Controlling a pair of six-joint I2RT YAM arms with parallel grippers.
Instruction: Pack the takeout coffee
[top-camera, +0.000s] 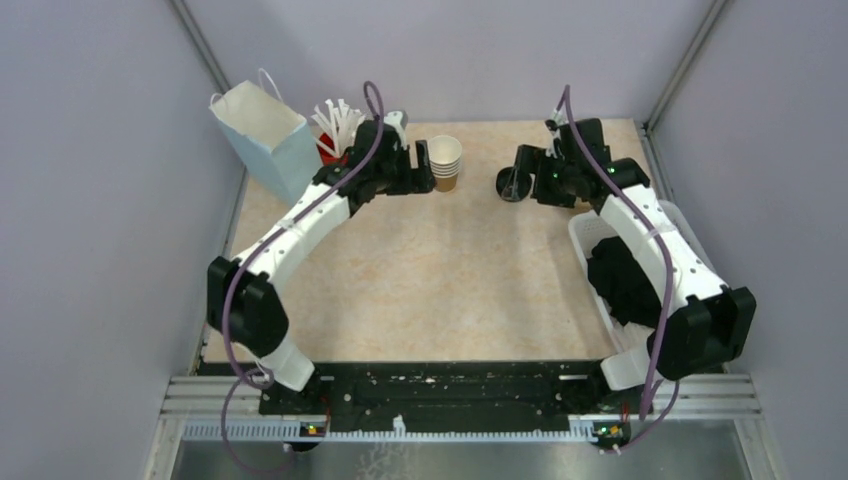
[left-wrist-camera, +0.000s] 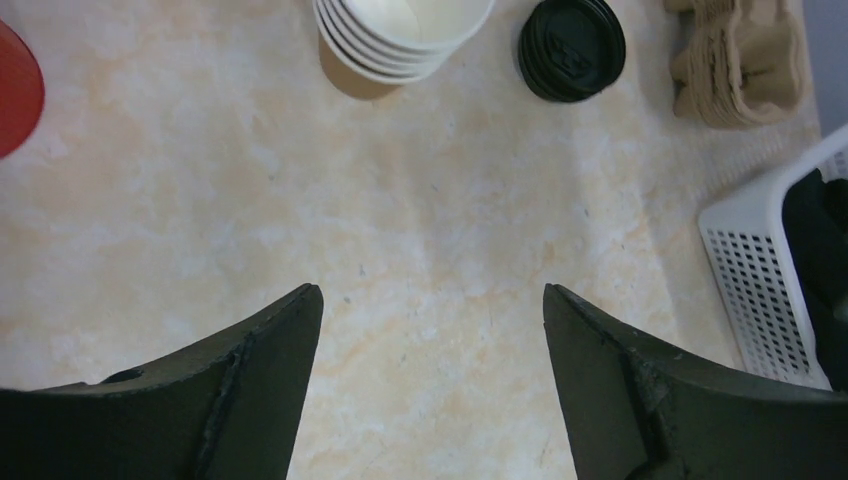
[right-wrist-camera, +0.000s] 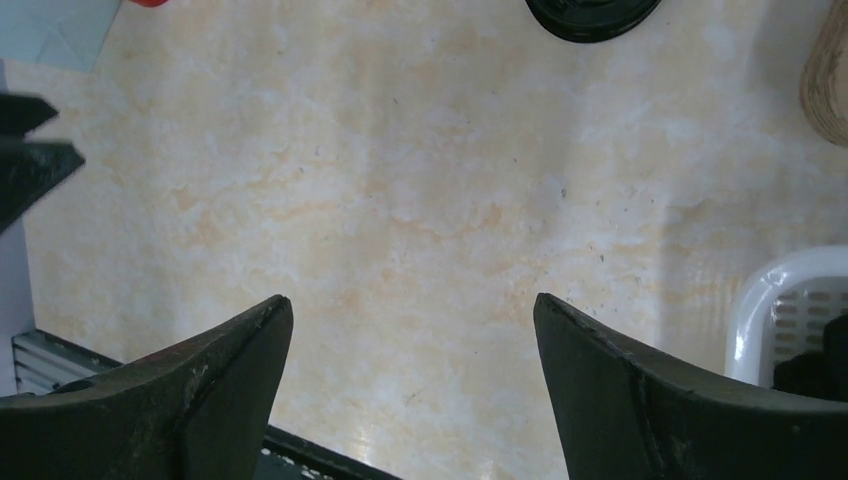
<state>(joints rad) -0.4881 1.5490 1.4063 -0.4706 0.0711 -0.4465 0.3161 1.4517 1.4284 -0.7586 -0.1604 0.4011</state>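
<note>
top external: lidded coffee not seen. stack of black lids (top-camera: 513, 185) flat on counter (top-camera: 450, 280), just before right jaws; cups (top-camera: 446, 160) just before left jaws. both jaws wide, empty. right jaws nearer lids.

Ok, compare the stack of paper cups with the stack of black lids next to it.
Colour: the stack of cups is brown outside and white inside; the black lids are black all over.
Pose: the cups are nested, mouths up; the stacked lids lie flat.
Height: the cups stand taller than the lids.
Shared: both are round and rest on the table, apart from each other.
</note>
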